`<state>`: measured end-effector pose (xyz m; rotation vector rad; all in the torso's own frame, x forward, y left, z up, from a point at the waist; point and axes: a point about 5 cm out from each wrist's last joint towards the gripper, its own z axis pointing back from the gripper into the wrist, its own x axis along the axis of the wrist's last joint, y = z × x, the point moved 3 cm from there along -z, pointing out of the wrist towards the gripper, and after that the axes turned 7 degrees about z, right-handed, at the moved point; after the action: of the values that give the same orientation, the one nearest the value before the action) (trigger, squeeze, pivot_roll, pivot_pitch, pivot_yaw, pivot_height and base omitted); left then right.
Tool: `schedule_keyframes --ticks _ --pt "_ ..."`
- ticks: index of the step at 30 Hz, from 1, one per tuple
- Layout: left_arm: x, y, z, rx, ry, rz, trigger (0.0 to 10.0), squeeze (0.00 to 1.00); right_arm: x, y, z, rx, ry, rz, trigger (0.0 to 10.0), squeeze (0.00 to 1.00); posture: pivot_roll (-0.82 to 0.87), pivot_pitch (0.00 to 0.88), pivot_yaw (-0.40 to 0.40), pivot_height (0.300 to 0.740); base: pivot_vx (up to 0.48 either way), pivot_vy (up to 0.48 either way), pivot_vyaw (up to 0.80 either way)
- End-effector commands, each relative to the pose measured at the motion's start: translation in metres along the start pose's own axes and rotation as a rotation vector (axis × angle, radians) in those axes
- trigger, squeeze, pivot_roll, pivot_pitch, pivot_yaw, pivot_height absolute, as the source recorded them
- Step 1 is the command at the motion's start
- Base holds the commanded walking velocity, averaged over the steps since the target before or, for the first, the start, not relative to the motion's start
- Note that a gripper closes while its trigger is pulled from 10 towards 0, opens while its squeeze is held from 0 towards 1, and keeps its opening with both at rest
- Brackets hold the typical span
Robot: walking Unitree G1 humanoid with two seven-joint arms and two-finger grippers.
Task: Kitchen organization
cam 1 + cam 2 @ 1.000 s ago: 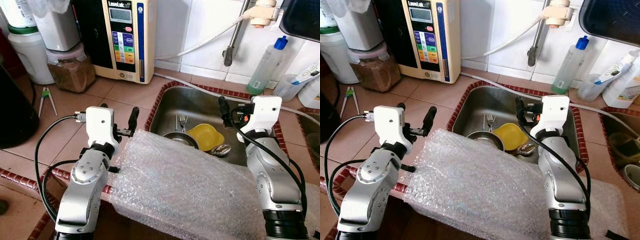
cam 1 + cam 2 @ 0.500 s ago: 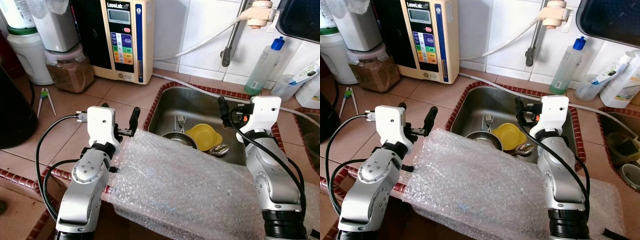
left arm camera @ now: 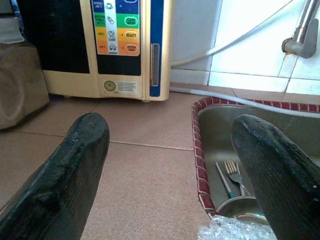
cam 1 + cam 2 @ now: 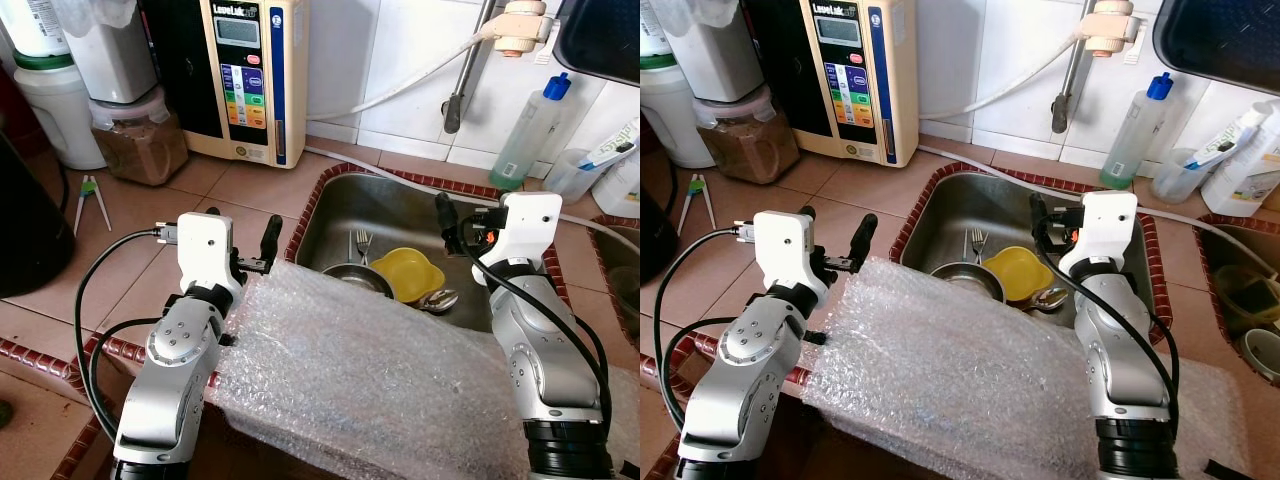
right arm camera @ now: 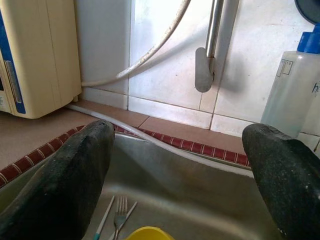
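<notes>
Two silver arms reach forward over a wide sheet of clear bubble wrap [image 4: 370, 370] that lies draped across the front edge of the brown-tiled bench [image 4: 250, 190] and the near rim of the stainless steel sink [image 4: 400, 215]. Left tool [image 4: 240, 240] hovers above the bench just beside the sink's left rim, fingers spread wide, nothing between them, the wrap's corner right below. Right tool [image 5: 180, 165] hangs over the basin, also gaping wide and empty. Down in the sink sit a yellow plastic bowl [image 4: 408, 272], a round steel bowl [image 4: 352, 275] touching it, a metal fork [image 4: 366, 243] and a spoon [image 4: 440, 299]. Against the tiled wall stands a cream water ioniser with coloured buttons [image 4: 250, 75]; a clear bottle with a blue cap [image 4: 535, 130] stands beyond the sink.
</notes>
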<state>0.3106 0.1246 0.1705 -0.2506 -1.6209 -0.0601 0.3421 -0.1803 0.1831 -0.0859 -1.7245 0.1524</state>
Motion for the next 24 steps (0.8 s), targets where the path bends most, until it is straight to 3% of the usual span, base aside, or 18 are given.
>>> schedule_keyframes --ticks 1,5,24 --pt "-0.0002 -0.0012 -0.0026 -0.002 0.009 -0.007 10.0 0.0 0.0038 -0.0027 -0.0018 -0.015 -0.006 -0.007 10.0 0.0 -0.05 0.02 -0.015 0.74 0.0 0.0 0.0" --pt "-0.0004 -0.0011 -0.0028 0.0 0.012 -0.006 10.0 0.0 0.0037 -0.0029 -0.002 -0.017 -0.005 -0.009 10.0 0.0 -0.05 0.021 -0.014 0.74 0.0 0.0 0.0" --pt "-0.0009 -0.0009 -0.0037 0.002 0.017 -0.011 10.0 0.0 0.0031 -0.0026 -0.0023 -0.019 -0.004 -0.014 10.0 0.0 -0.05 0.019 -0.012 0.74 -0.262 0.0 0.0"
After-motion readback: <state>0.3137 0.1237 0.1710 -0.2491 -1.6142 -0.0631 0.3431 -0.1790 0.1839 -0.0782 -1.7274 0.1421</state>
